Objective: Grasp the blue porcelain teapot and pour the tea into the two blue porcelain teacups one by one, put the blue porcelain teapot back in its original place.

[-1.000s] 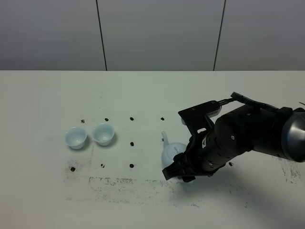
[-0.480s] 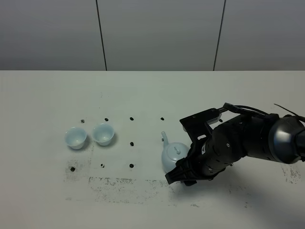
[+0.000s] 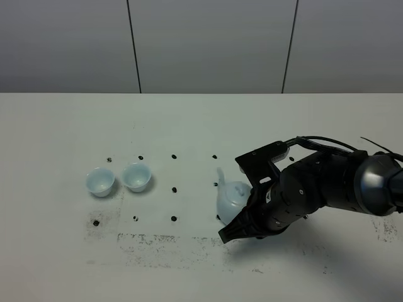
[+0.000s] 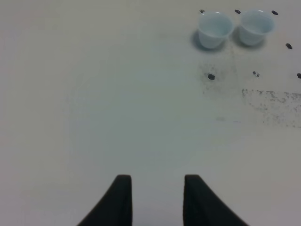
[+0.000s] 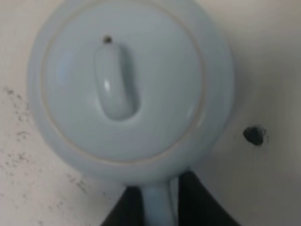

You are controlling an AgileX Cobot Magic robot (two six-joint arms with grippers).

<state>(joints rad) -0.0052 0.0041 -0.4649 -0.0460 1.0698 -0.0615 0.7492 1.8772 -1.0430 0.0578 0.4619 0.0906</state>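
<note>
The blue porcelain teapot (image 3: 231, 197) is right of the table's middle, slightly blurred, its spout pointing toward the far side. My right gripper (image 3: 240, 225) is at its near side, shut on the loop handle. The right wrist view looks down on the teapot's lid (image 5: 117, 80), where the right gripper (image 5: 160, 200) has both fingers clamped on the handle (image 5: 159, 212). The two blue porcelain teacups (image 3: 100, 182) (image 3: 137, 177) stand side by side at the left, upright. My left gripper (image 4: 159, 197) hovers over bare table, open and holding nothing, far from the teacups (image 4: 214, 29) (image 4: 255, 27).
Small black dots (image 3: 174, 189) mark a grid on the white table (image 3: 189, 126) between cups and teapot. A scuffed dark streak (image 3: 164, 242) runs along the near side. The right arm's bulky black body (image 3: 321, 185) covers the table to the right of the teapot.
The right gripper's fingers have shut on the teapot's handle. The teapot has shifted slightly upward in the exterior view and looks blurred. The cups have not moved.
</note>
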